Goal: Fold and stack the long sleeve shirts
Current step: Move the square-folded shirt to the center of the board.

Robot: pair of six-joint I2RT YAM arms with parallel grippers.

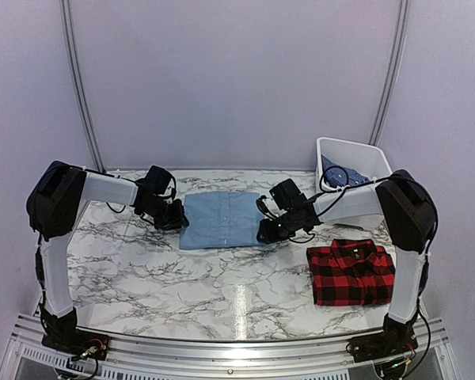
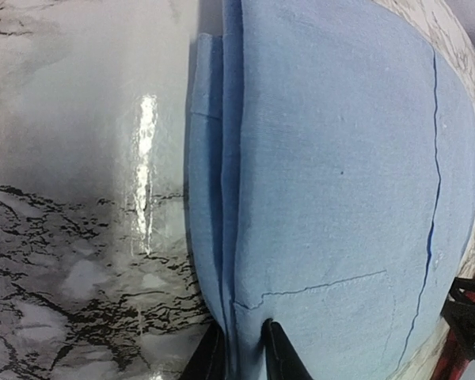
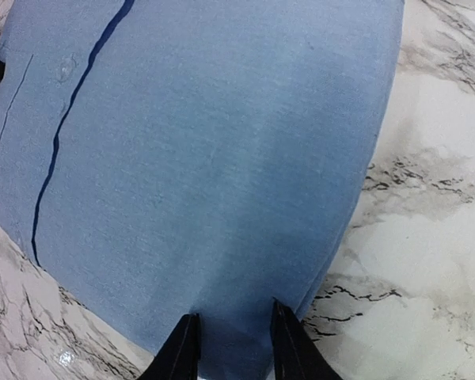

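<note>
A plain light blue long sleeve shirt (image 1: 222, 219) lies folded in the middle of the marble table (image 1: 182, 277). My left gripper (image 1: 174, 215) is at its left edge. In the left wrist view that gripper (image 2: 244, 355) is closing on the layered edge of the light blue shirt (image 2: 340, 174), with cloth bunched between the black fingers. My right gripper (image 1: 267, 229) is at the shirt's right edge. Its fingers (image 3: 182, 352) hold a thick fold of the light blue shirt (image 3: 214, 158) between them. A red-and-black plaid shirt (image 1: 351, 271) lies folded at the right.
A white plastic bin (image 1: 364, 152) stands at the back right with a darker blue patterned shirt (image 1: 342, 174) inside. The plaid shirt lies just in front of the right arm's forearm. Grey walls close the table in behind and at both sides.
</note>
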